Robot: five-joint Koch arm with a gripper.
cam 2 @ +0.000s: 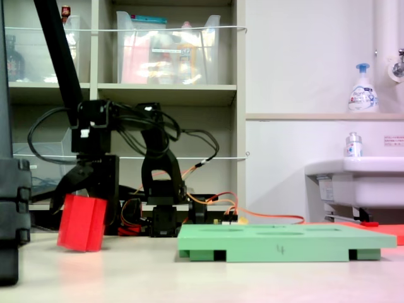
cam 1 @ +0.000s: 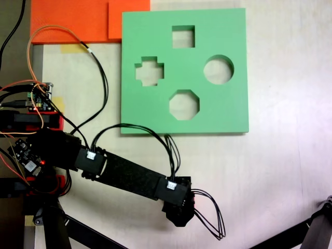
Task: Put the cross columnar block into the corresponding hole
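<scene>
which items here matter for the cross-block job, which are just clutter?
Job: red cross block, held tilted at the gripper; plus-shaped hole in the green board.

Clutter: square hole, round hole, octagonal hole, orange sheet, soap bottle.

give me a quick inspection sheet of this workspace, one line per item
surface: pale tabletop, bare around the board
job's things: red cross block tilted, low at the second exterior view's left, hidden under the arm in the first exterior view; green board lies flat, its plus-shaped hole empty
clutter: orange sheets at the table's far edge, touching the board's corner
grippers: gripper's jaws on the block, holding it tilted
cables: black wire loops along the arm, orange wires to a circuit board
surroundings: shelf with clear bins, sink, soap bottle
</scene>
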